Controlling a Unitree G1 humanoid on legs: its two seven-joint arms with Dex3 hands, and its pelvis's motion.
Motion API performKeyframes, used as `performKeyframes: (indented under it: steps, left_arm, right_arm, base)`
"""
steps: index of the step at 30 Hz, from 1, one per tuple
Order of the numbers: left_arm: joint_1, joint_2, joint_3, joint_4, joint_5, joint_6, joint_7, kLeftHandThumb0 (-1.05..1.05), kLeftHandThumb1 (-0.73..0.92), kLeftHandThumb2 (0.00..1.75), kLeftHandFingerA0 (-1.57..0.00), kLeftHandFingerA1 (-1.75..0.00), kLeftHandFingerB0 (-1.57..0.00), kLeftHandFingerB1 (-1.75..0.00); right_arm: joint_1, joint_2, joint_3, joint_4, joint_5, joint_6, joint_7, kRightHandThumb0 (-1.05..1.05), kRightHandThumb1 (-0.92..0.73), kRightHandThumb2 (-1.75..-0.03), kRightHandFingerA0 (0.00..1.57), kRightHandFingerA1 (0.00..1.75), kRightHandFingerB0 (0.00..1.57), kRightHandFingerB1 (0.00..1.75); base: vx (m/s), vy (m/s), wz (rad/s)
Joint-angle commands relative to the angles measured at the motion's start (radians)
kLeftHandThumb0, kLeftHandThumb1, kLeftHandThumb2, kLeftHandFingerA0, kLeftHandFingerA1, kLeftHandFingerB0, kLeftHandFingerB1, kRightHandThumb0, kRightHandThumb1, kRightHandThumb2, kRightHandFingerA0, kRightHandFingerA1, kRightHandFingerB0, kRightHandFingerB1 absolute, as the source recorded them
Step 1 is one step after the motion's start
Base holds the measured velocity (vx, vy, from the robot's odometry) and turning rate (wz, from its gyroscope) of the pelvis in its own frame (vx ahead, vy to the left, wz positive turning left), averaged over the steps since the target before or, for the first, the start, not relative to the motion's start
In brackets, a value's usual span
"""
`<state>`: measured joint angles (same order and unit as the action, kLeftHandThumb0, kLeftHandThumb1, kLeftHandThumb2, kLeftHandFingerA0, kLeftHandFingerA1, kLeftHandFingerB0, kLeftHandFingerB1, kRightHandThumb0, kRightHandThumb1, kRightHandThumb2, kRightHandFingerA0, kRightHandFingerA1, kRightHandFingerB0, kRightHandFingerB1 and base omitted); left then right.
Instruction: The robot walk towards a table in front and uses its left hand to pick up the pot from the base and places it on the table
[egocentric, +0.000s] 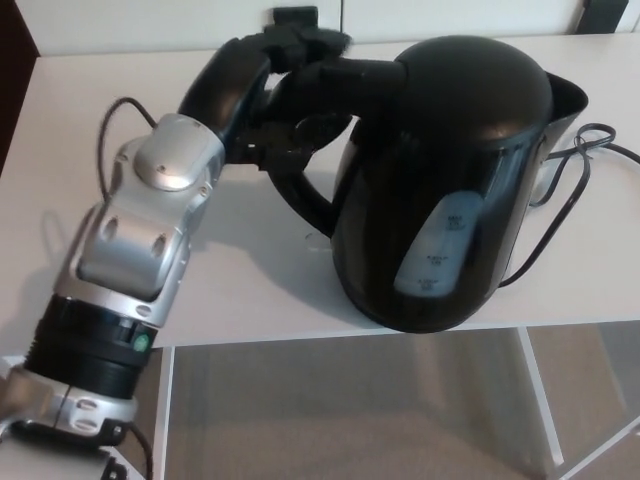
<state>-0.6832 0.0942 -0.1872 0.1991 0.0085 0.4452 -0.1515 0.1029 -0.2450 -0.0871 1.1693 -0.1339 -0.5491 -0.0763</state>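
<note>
Head view, only 1 angle to go on, so here goes. The left hand (250, 90) comes in from the lower left on a chunky silver forearm (150, 220) and it's clamped on the pot's handle (303, 195). The fingers (310, 40) wrap over the top bar of the handle and the thumb (305, 135) tucks in underneath, inside the loop. So it's a proper grasp, not just resting against it.

The pot (470, 130) is a black electric kettle with a domed lid, and it fills most of the right half of the frame. It's over the front part of the white table (60, 120), and its bottom edge lines up almost exactly with the table's front edge. It sits tilted, and you can see that from the slant of the pale water-level window (440, 250) on its side. Its spout (570, 100) points to the right and the handle faces left toward the hand. Honestly can't tell whether the bottom is touching the tabletop or hanging just above it, since the body hides that spot.

A black cord (560, 215) loops on the table just right of the pot and runs off the right edge. A thinner black wire (105, 130) curls up beside the wrist. Below the tabletop you can see a white table leg (540, 400) and grey floor (350, 410).
</note>
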Motion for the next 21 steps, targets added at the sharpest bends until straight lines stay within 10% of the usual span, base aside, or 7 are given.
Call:
performKeyframes:
  steps: [1, 21]
  left_arm:
    - [0.025, -0.128, 0.09, -0.019, -0.062, -0.024, 0.081, -0.15, 0.86, 0.65, -0.85, -1.46, -0.66, -0.86]
    - [-0.032, -0.352, 0.405, -0.129, -0.315, 0.242, 0.088, -0.2, 0.87, 0.67, -0.8, -1.65, -0.58, -0.99]
  right_arm:
    - [-0.004, -0.004, -0.003, 0.002, 0.011, 0.004, -0.007, -0.09, -0.87, -0.65, 0.51, 0.5, 0.4, 0.46]
    - [-0.012, -0.005, -0.009, -0.004, 0.022, 0.009, 0.009, -0.09, -0.89, -0.66, 0.55, 0.51, 0.43, 0.45]
  base:
    - [0.0, 0.0, 0.0]
    - [0.0, 0.0, 0.0]
